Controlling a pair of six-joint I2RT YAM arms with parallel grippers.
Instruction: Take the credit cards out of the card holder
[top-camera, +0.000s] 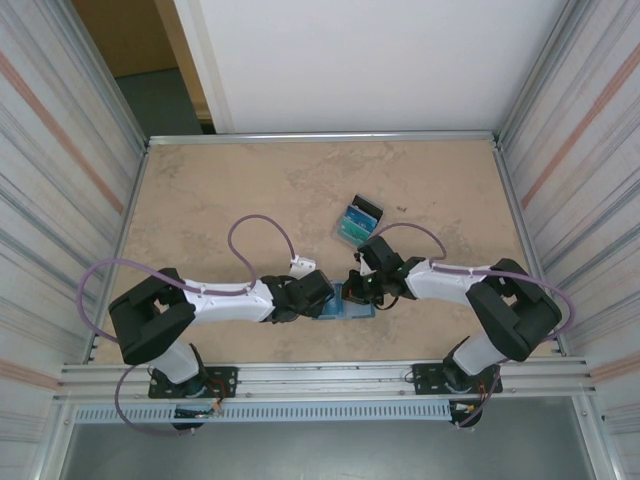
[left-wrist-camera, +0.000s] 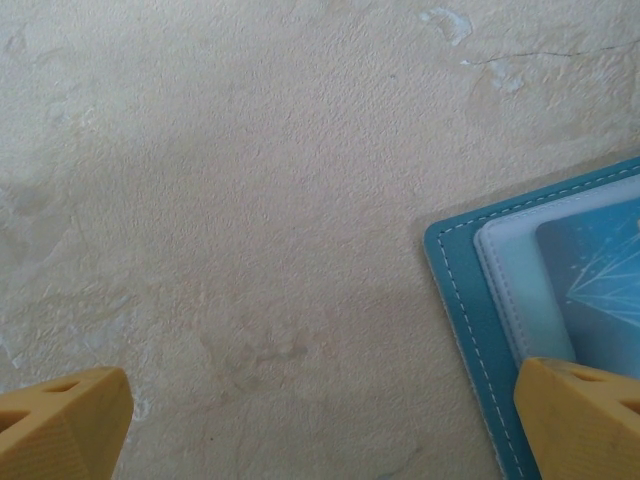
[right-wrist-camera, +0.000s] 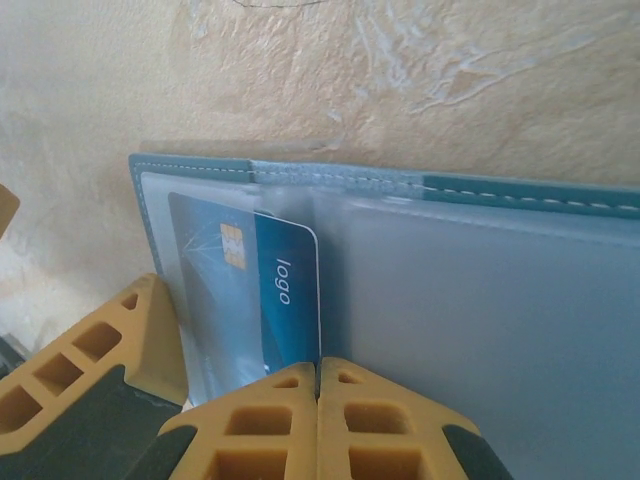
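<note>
- Blue card holder (right-wrist-camera: 520, 300) lies open and flat on the table (left-wrist-camera: 250, 200), between the two arms.
- One blue card (right-wrist-camera: 285, 290) sits partly out of a clear pocket. A stack of cards (top-camera: 357, 222) lies well apart, farther back.
- Right tool (right-wrist-camera: 318, 400): fingers pressed together at the card's lower corner. Whether the card is pinched between them cannot be told.
- Left tool (left-wrist-camera: 320, 415): spread wide, one finger over the holder's edge, the other over bare table.
- Risk: a corner-only pinch may slip off and leave the card in its pocket.
- Risk: pocket friction may drag the whole holder along unless the left finger presses it down.
- Risk: a skewed pull may jam the card against the pocket seam.
</note>
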